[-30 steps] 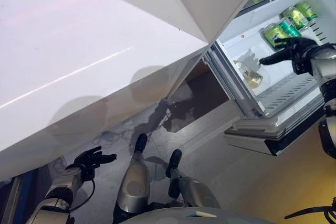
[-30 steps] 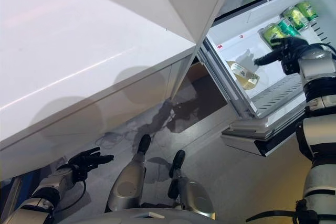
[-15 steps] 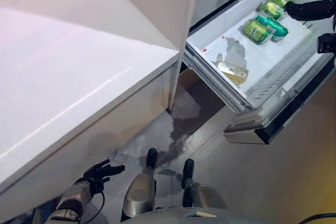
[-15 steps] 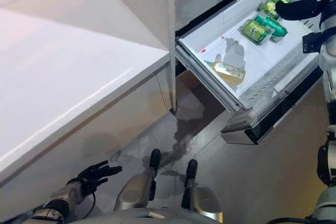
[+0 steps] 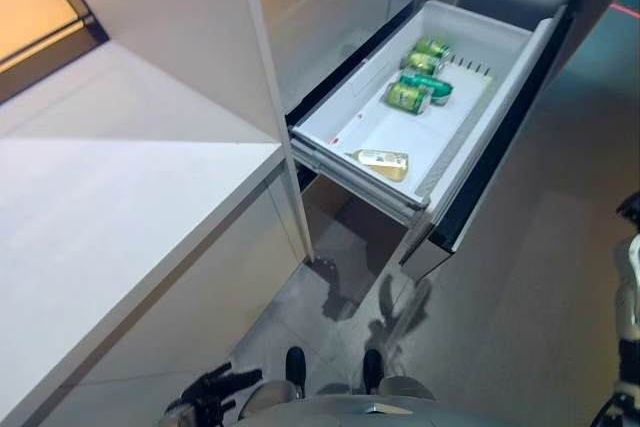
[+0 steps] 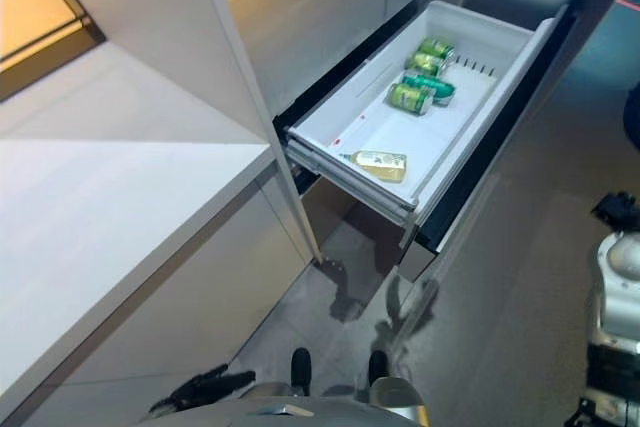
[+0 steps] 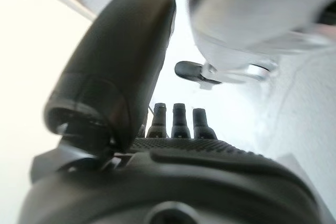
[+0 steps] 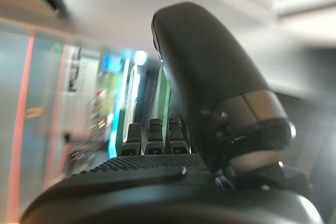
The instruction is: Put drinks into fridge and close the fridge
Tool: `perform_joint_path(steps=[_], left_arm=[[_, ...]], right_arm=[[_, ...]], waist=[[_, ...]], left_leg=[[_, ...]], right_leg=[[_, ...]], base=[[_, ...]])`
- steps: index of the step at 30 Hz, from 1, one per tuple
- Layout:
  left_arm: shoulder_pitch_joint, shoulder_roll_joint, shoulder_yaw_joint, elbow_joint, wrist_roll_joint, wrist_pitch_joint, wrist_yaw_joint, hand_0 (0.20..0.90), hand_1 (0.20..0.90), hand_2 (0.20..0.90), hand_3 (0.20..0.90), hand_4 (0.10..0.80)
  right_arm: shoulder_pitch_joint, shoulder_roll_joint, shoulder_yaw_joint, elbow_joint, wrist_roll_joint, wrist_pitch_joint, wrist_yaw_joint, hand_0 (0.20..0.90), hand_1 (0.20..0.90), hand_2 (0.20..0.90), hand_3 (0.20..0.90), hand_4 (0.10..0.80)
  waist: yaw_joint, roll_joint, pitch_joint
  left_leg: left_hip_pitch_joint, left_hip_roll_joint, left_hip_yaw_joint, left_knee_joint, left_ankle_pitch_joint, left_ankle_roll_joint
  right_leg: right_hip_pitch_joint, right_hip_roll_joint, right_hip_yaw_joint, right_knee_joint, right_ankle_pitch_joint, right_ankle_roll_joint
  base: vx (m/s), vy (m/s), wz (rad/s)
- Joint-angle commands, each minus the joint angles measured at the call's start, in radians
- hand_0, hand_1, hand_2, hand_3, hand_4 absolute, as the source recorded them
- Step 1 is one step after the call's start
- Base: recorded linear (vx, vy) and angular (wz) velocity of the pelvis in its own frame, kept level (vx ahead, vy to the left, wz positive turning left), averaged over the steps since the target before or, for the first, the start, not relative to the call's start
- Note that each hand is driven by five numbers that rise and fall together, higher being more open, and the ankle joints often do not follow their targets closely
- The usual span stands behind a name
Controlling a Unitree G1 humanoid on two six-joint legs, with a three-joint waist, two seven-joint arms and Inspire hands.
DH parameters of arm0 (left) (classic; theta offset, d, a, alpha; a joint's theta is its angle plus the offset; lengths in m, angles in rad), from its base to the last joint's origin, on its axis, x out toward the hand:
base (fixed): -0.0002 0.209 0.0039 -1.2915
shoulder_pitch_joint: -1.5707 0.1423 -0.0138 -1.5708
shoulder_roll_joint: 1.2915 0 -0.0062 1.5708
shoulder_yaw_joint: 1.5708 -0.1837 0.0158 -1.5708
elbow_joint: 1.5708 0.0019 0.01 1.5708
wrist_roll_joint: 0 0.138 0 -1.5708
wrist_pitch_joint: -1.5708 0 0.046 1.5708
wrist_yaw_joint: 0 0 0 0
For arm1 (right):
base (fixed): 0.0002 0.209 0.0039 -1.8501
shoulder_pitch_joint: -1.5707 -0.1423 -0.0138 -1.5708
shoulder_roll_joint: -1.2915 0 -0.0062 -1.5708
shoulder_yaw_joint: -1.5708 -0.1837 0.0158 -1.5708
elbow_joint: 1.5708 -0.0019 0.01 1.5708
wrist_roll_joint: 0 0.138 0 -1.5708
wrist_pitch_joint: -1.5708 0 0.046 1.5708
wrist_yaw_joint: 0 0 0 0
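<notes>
Green cans (image 5: 408,97) and bottle (image 5: 383,161) are lying in the open fridge drawer (image 5: 520,47) at 1 o'clock; both robot hands, left robot hand (image 5: 215,392) and right robot hand (image 8: 157,182), are empty, so I'd be pushing the drawer front squarely.

A broad white counter (image 5: 110,207) is stretching across the left side, its pale front panel (image 5: 200,317) dropping down to the grey floor (image 5: 540,277). Above it, a tall white wall panel (image 5: 170,27) is rising, and a warm orange-lit opening with a dark frame (image 5: 45,2) is showing in the upper left corner.
</notes>
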Motion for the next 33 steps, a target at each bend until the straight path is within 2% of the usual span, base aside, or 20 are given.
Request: perform_joint_path(steps=[1, 6, 12, 17, 21, 29, 33], left_arm=[[0.058, 0.052, 0.019, 0.027, 0.098, -0.017, 0.019, 0.9, 0.9, 0.9, 0.9, 0.8], [0.088, 0.033, 0.033, 0.015, 0.112, -0.036, 0.024, 0.9, 0.9, 0.9, 0.9, 0.8], [0.072, 0.037, 0.012, -0.038, 0.046, -0.031, 0.027, 0.9, 0.9, 0.9, 0.9, 0.8], [-0.006, 0.051, -0.04, -0.068, -0.052, -0.02, 0.055, 0.9, 0.9, 0.9, 0.9, 0.8], [-0.051, 0.056, -0.068, -0.079, -0.077, -0.013, 0.075, 0.9, 0.9, 0.9, 0.9, 0.8], [-0.115, 0.054, -0.138, -0.082, -0.098, -0.005, 0.112, 0.9, 0.9, 0.9, 0.9, 0.8], [-0.145, 0.052, -0.171, -0.072, -0.104, -0.003, 0.118, 0.9, 0.9, 0.9, 0.9, 0.8]], right_arm=[[0.027, 0.015, -0.064, -0.055, 0.092, -0.126, 0.082, 0.9, 0.9, 0.9, 0.9, 0.8], [0.114, 0.074, -0.06, 0.001, 0.155, -0.12, 0.163, 0.9, 0.9, 0.9, 0.9, 0.8], [0.118, 0.083, 0.025, 0.069, 0.209, -0.022, 0.292, 0.9, 0.9, 0.9, 0.9, 0.8], [0.016, 0.028, 0.125, 0.115, 0.193, 0.02, 0.349, 0.9, 0.9, 0.9, 0.9, 0.8], [-0.064, -0.004, 0.202, 0.147, 0.179, 0.064, 0.379, 0.9, 0.9, 0.9, 0.9, 0.8], [-0.22, -0.054, 0.352, 0.226, 0.162, 0.124, 0.418, 0.9, 0.9, 0.9, 0.9, 0.8], [-0.358, -0.061, 0.449, 0.252, 0.126, 0.174, 0.454, 0.9, 0.9, 0.9, 0.9, 0.8]], waist=[[0.011, -0.022, -0.042], [-0.012, -0.01, 0.011], [-0.035, 0.008, 0.082], [-0.043, 0.03, 0.15], [-0.035, 0.038, 0.18], [-0.016, 0.065, 0.219], [-0.003, 0.081, 0.235]], left_leg=[[0.013, -0.065, 0.049, 0.196, -0.196, 0.084], [-0.033, -0.083, 0.064, 0.342, -0.265, 0.095], [-0.142, -0.078, 0.09, 0.482, -0.301, 0.106], [-0.282, -0.087, 0.096, 0.629, -0.335, 0.129], [-0.354, -0.091, 0.092, 0.73, -0.367, 0.137], [-0.41, -0.1, 0.088, 0.781, -0.353, 0.127], [-0.419, -0.109, 0.086, 0.777, -0.336, 0.12]], right_leg=[[-0.076, -0.002, 0.023, 0.243, -0.106, -0.015], [-0.12, -0.029, 0.009, 0.374, -0.169, -0.037], [-0.235, -0.036, 0.022, 0.521, -0.209, -0.065], [-0.385, -0.036, 0.041, 0.689, -0.25, -0.099], [-0.455, -0.046, 0.045, 0.802, -0.292, -0.115], [-0.518, -0.054, 0.044, 0.875, -0.307, -0.127], [-0.531, -0.059, 0.041, 0.881, -0.301, -0.129]], base=[[0.093, -0.025, 0.0], [0.032, 0.017, 0.07], [-0.074, 0.004, -0.03], [-0.154, 0.037, -0.12], [-0.056, 0.006, -0.01], [-0.008, 0.003, 0.01], [-0.027, 0.02, 0.02]])
